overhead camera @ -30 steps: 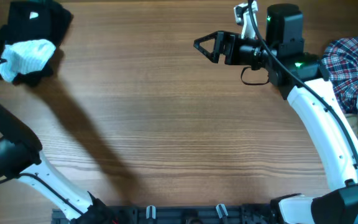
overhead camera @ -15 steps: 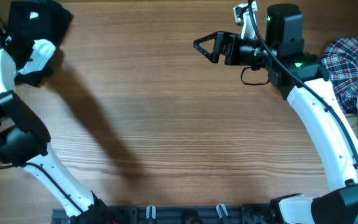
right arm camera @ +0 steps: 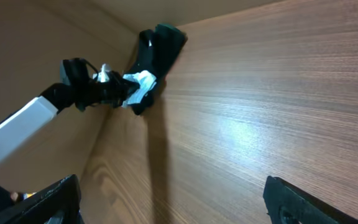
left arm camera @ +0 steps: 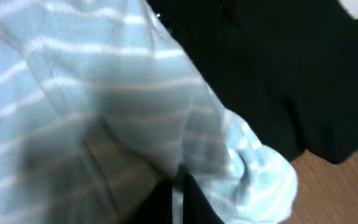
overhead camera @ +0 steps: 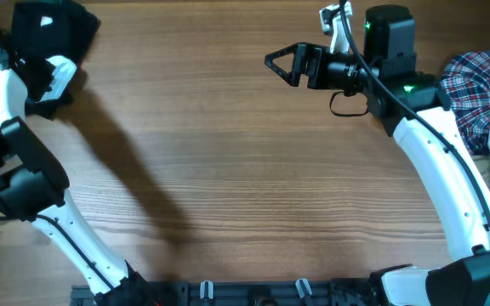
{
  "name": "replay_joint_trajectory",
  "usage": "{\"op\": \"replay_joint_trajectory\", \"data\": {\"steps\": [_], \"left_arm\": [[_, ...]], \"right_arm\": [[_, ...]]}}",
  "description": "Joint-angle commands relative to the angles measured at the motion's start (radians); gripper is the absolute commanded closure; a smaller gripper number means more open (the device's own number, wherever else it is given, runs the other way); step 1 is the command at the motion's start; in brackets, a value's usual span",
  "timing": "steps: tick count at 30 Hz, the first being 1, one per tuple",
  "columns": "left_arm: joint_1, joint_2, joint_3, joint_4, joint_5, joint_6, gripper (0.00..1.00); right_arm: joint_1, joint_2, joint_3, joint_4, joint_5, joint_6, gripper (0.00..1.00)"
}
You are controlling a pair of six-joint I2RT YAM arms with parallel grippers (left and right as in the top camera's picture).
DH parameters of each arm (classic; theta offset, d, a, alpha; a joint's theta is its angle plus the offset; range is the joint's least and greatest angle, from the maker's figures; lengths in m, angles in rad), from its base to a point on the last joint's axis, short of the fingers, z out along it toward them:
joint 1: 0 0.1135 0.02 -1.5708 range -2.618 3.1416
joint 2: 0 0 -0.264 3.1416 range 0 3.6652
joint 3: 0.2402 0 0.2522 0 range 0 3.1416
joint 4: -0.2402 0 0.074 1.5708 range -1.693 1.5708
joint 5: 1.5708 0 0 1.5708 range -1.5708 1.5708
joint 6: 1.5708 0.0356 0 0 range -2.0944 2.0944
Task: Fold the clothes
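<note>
From overhead, the pale-blue striped garment is seen near the upper left corner of the wooden surface, lying against a black garment. The left tool is set at its edge. The right tool is held wide above bare wood, well apart from a plaid shirt heaped at the right edge.

In the left wrist view, striped cloth is bunched up to the left tool, whose fingers are pressed almost together on a fold of it. Black fabric is seen behind.

In the right wrist view, the right tool's fingers are spread to both lower corners, and both garments are seen across the surface.
</note>
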Motion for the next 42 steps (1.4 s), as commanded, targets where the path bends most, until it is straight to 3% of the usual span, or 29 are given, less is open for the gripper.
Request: {"op": "replay_joint_trajectory", "data": {"steps": [1,9,13,16,20,24,28,30,32,37,38,42], "left_arm": [[0.008,-0.115,-0.005,-0.006,-0.013,0.016,0.92],[0.008,-0.288,-0.005,-0.038,0.123,0.016,0.77],[0.008,-0.371,-0.005,-0.098,0.169,0.023,0.75],[0.005,-0.432,-0.005,-0.146,0.254,0.162,0.73],[-0.017,-0.525,-0.006,-0.241,0.286,0.241,0.7],[-0.068,-0.588,-0.006,-0.325,0.287,0.264,0.7],[-0.172,-0.601,-0.006,-0.397,0.317,0.407,0.67],[-0.241,-0.601,-0.006,-0.431,0.32,0.479,0.6],[-0.318,-0.601,-0.006,-0.46,0.319,0.52,0.44],[-0.468,-0.597,-0.006,-0.482,0.27,0.529,0.15],[-0.489,-0.596,-0.006,-0.488,0.245,0.528,0.02],[-0.546,-0.587,-0.006,-0.512,0.18,0.528,0.0]], "right_arm": [[-0.002,-0.019,0.0,-0.001,-0.02,-0.023,0.05],[-0.002,-0.019,0.0,-0.001,-0.02,-0.023,0.04],[-0.016,-0.019,0.0,-0.001,-0.019,-0.021,0.01],[-0.042,-0.019,0.0,-0.002,-0.019,-0.015,0.01],[-0.084,-0.019,0.0,-0.021,0.005,-0.015,0.01],[-0.131,-0.019,0.0,-0.119,0.19,-0.014,0.01],[-0.166,-0.019,0.0,-0.265,0.415,-0.01,0.01],[-0.178,-0.019,0.0,-0.306,0.504,0.009,0.0],[-0.194,-0.019,0.0,-0.33,0.589,0.046,0.0],[-0.257,-0.019,0.0,-0.334,0.688,0.06,0.0],[-0.276,-0.018,0.0,-0.337,0.708,0.06,0.0],[-0.383,-0.003,-0.001,-0.354,0.744,0.058,0.0]]}}
